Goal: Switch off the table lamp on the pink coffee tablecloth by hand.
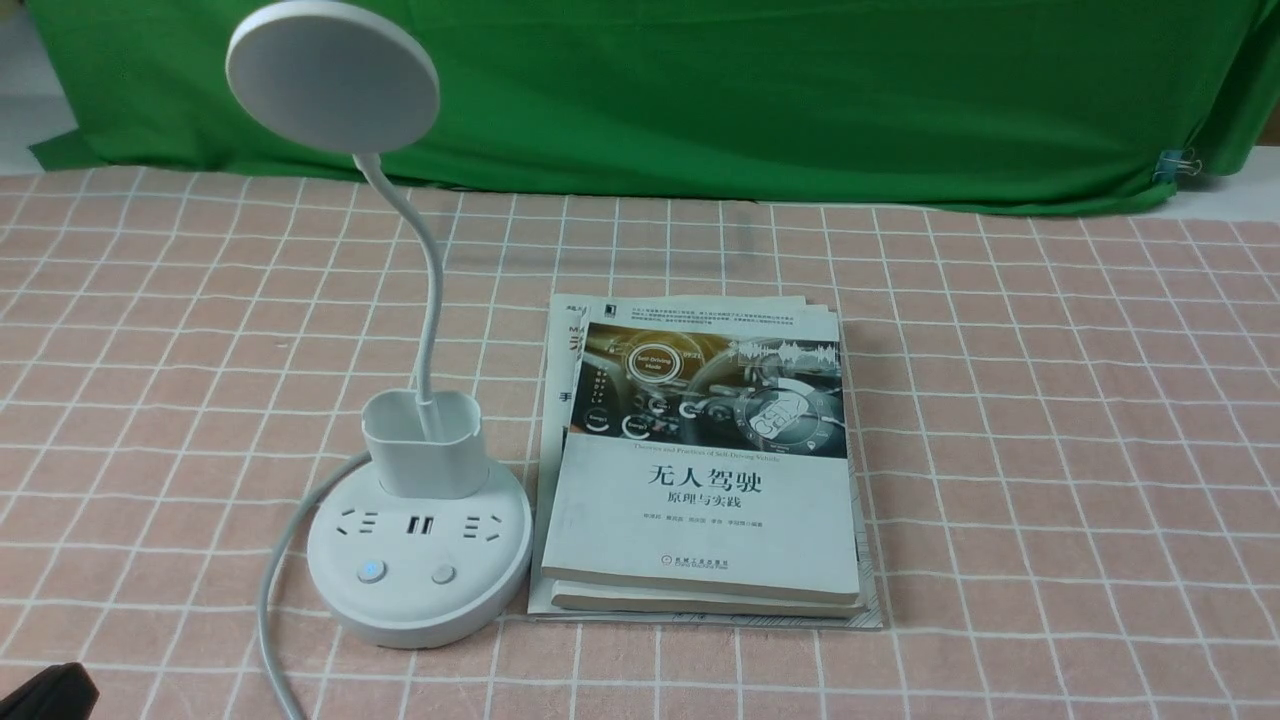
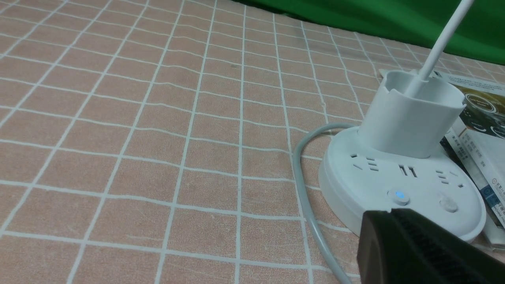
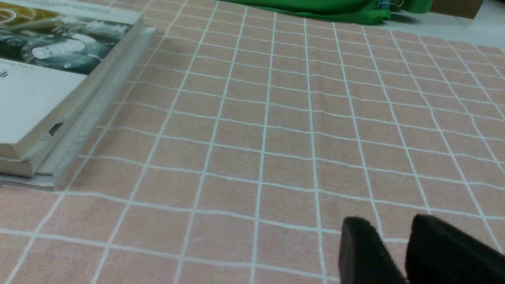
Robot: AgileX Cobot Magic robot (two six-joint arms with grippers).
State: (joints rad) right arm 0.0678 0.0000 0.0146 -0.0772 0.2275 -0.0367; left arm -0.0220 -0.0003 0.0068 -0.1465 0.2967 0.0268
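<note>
The white table lamp point(image 1: 420, 540) stands on the pink coffee tablecloth point(image 1: 1050, 420), left of centre, with its disc head point(image 1: 332, 75) up on the bent neck. Its left button point(image 1: 371, 571) glows blue; the right button point(image 1: 443, 574) is unlit. In the left wrist view my left gripper point(image 2: 390, 213) is shut and empty, its tip above the cloth, well to the left of the lamp base point(image 2: 355, 177) and nearer the front edge. Only its corner point(image 1: 45, 695) shows in the front view. My right gripper point(image 3: 394, 232) is slightly open and empty over bare cloth.
A stack of books point(image 1: 700, 470) lies right beside the lamp base, and shows in the right wrist view point(image 3: 51, 90). The lamp's white cord point(image 1: 275, 590) curves off the base's left side toward the front edge. A green cloth backdrop point(image 1: 750, 90) hangs behind.
</note>
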